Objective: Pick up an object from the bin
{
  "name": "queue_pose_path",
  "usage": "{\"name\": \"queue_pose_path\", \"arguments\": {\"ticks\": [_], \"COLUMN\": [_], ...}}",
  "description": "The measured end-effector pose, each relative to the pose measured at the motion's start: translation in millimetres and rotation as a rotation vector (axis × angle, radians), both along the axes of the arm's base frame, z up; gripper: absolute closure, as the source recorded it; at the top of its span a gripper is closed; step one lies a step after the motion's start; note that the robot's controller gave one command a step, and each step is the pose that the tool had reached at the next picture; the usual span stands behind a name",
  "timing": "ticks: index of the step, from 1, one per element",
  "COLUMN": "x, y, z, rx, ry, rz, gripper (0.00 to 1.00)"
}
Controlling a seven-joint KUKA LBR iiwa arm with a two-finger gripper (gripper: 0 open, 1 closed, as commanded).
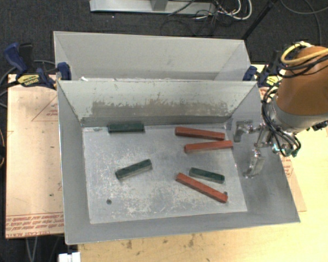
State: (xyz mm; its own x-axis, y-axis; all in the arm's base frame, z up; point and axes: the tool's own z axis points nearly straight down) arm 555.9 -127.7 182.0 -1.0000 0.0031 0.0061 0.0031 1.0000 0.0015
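bin floor (131, 201) bare along front, bars (201, 186) clustered right of centre

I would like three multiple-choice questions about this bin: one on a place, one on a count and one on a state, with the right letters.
1. Where is the tool?
A) by the right wall of the bin
B) over the left corner
C) over the middle of the floor

2. How many red bars lie in the bin?
A) one
B) three
C) five

3. How does the green bar at the back wall lie?
A) standing on end
B) across a red bar
C) flat, alone

Answers:
1 A: the tool is at the right wall, right of all bars.
2 B: two are at the back right and one at the front right.
3 C: it lies flat and touches no other bar.
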Motion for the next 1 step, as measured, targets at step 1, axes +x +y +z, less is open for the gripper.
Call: {"name": "queue_pose_path", "arguments": {"ticks": [1], "x": [-52.1], "y": [22.6], "z": [-113.7], "rx": [0.003], "ry": [0.002], "rz": [0.084], "gripper": [0.00]}}
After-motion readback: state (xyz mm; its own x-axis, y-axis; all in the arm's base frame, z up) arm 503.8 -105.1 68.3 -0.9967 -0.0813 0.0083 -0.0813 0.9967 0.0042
